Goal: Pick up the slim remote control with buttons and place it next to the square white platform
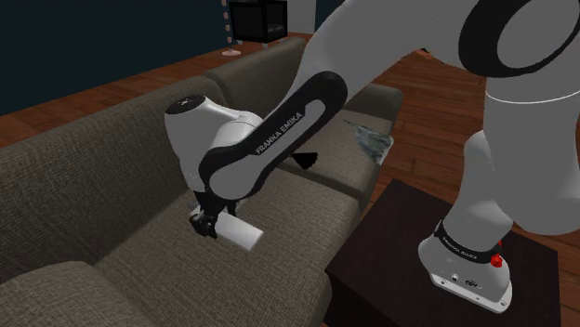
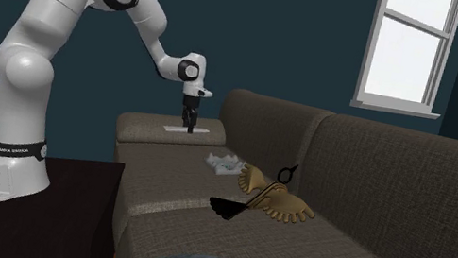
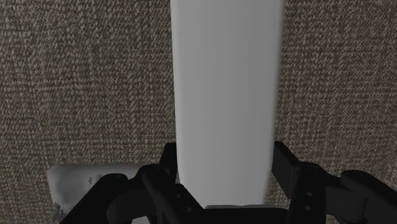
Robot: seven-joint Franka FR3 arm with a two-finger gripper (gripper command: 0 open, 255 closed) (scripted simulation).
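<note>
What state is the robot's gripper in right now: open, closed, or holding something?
Gripper: closed on the slim white remote, one finger against each long side.

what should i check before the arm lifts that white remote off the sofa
1. Pincer astride the white remote: ok, one finger at each long side.
2. Grip closed: ok, the fingers look pressed against both sides.
3. Remote clear of the sofa cushion: cannot tell; in the shoulder view it sits at cushion level.
4. Square white platform located: cannot tell; a small white thing shows beside the pincer, partly hidden.
5. Clutter out of the way: ok, the crumpled white thing lies on the same cushion, the tan fan-shaped thing and dark thing around the seam with the next one, apart from the pincer.
</note>
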